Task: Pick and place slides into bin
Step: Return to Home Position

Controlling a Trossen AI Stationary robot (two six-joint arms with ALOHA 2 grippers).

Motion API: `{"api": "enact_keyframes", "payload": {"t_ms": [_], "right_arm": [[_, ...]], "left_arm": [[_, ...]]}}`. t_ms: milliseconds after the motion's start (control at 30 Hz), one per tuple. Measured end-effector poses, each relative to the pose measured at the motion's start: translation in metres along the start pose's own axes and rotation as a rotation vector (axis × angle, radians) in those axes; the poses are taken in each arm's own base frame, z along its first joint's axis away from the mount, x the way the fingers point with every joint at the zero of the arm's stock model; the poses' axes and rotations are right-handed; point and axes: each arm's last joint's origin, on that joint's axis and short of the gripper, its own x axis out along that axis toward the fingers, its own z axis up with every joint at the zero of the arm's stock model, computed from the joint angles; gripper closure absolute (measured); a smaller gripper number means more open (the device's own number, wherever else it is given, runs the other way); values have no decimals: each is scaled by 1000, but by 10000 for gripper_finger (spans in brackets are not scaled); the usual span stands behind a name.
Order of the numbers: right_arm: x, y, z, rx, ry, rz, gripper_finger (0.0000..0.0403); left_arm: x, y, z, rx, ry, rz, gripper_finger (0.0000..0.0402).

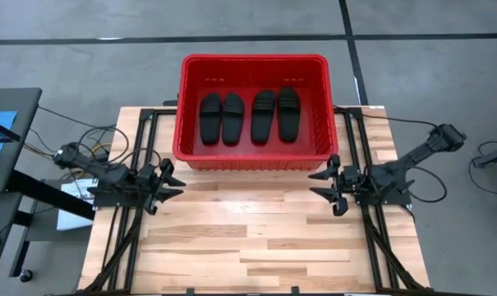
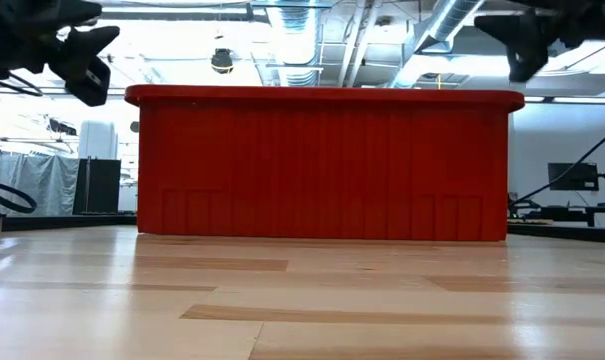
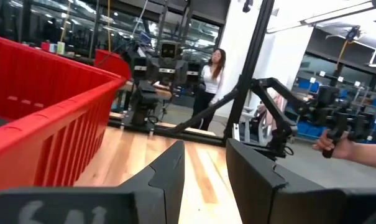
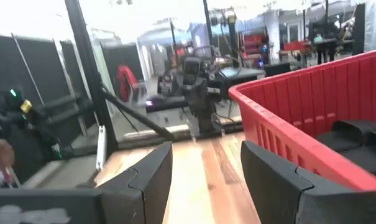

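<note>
Four black slides (image 1: pixel 248 116) lie side by side, soles down, on the floor of the red bin (image 1: pixel 252 158) at the table's far middle; two of them show in the right wrist view (image 4: pixel 355 140). My left gripper (image 1: pixel 172 182) is open and empty above the table, near the bin's near left corner. My right gripper (image 1: pixel 323 182) is open and empty near the bin's near right corner. In the wrist views the left fingers (image 3: pixel 203 177) and the right fingers (image 4: pixel 206 177) stand apart with bare table between them.
The bin (image 2: pixel 322 165) stands on the far part of the wooden table (image 1: pixel 248 247); the near half of the table is bare wood. Black frame rails (image 1: pixel 121 238) run along both sides. A person (image 3: pixel 211 74) stands in the room beyond the table.
</note>
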Motion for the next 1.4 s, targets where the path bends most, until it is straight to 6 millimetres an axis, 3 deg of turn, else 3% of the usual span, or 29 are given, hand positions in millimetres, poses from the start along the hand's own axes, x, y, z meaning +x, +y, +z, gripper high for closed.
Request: {"api": "enact_keyframes", "payload": {"t_ms": [233,633,900,1400], "right_arm": [[-16,-9,-28,55,-177,23,221],[-3,-20,-53,91,25,9,221],[3,-35,-53,34,2,-120,221],[3,-32,-53,132,8,-57,221]], "left_arm": [[-1,-4,0,-15,-7,-9,294],[-1,-4,1,18,-14,0,294],[-1,-4,0,69,-7,2,294],[-3,-1,-16,86,167,19,294]]}}
